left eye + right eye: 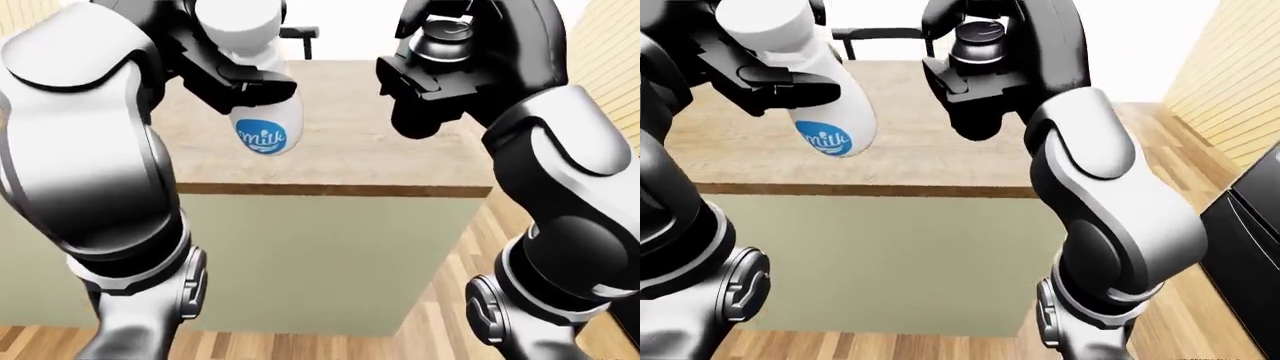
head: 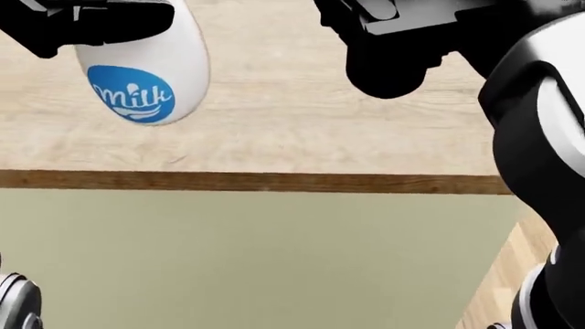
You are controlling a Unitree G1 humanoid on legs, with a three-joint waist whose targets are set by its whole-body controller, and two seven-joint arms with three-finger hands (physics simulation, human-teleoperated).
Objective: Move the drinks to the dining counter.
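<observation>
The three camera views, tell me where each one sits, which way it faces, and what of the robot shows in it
Head view: on the head, tilted steeply down at the counter edge; only the hands, right forearm and a bit of the left arm show.
Left-eye view: on the head, looking ahead and down over both arms; left hand grips the milk bottle.
Right-eye view: the same, shifted rightward; right hand grips a dark bottle.
All share bottles and counter.
</observation>
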